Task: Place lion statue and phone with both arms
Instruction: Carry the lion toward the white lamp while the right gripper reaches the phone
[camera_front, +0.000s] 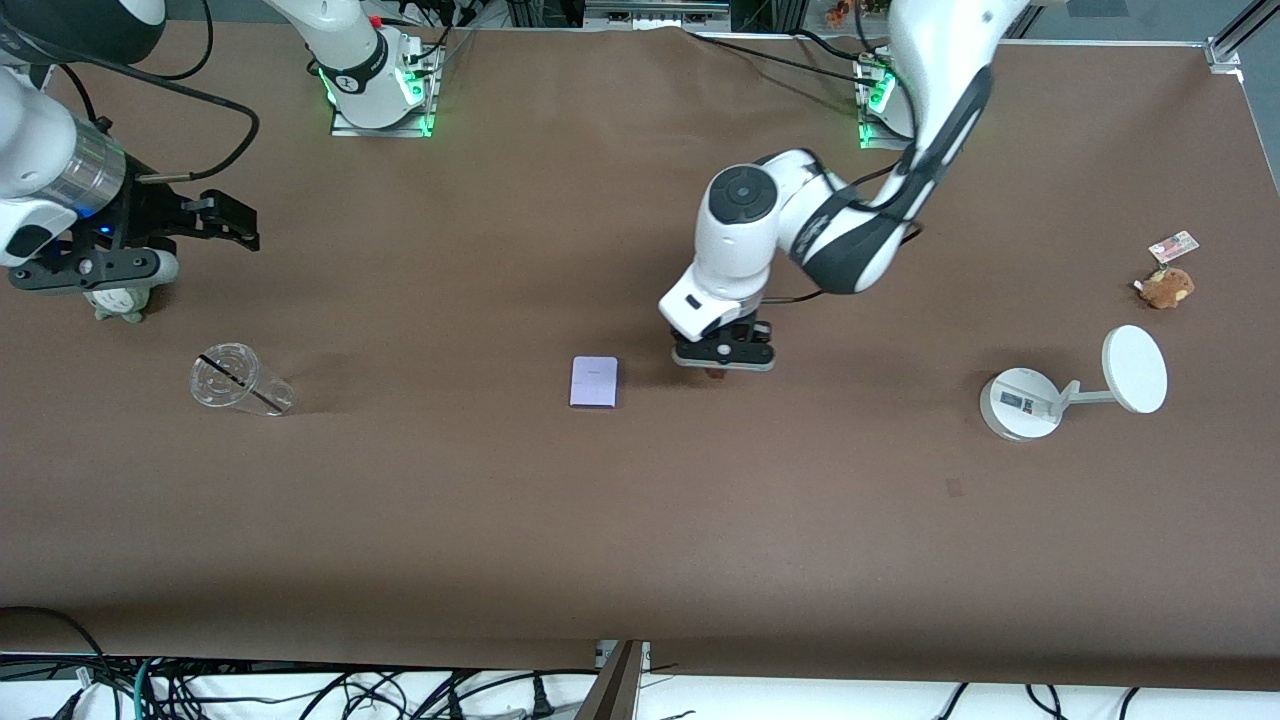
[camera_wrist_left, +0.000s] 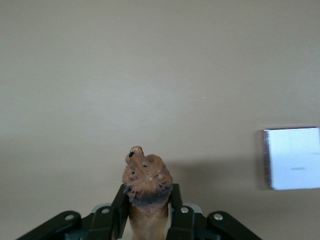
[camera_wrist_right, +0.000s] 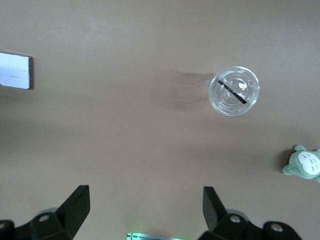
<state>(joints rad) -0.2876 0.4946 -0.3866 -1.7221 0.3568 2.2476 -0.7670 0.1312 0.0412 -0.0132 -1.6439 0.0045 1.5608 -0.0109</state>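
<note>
Left pincer (camera_wrist_left: 147, 220) clamps the lion statue (camera_wrist_left: 147, 182) upright, head up; right pincer (camera_wrist_right: 145, 210) wide open.

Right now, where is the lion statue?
The lion statue is held between the fingers of the left gripper, low over the middle of the table, beside the phone toward the left arm's end.

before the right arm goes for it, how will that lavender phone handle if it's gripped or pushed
The phone lies flat on the brown table, so it looks stiff and unlikely to roll or tip. It is thin, with rounded corners, so the open right gripper would probably struggle to get under an edge. A push would likely slide it rather than flip it.
</note>
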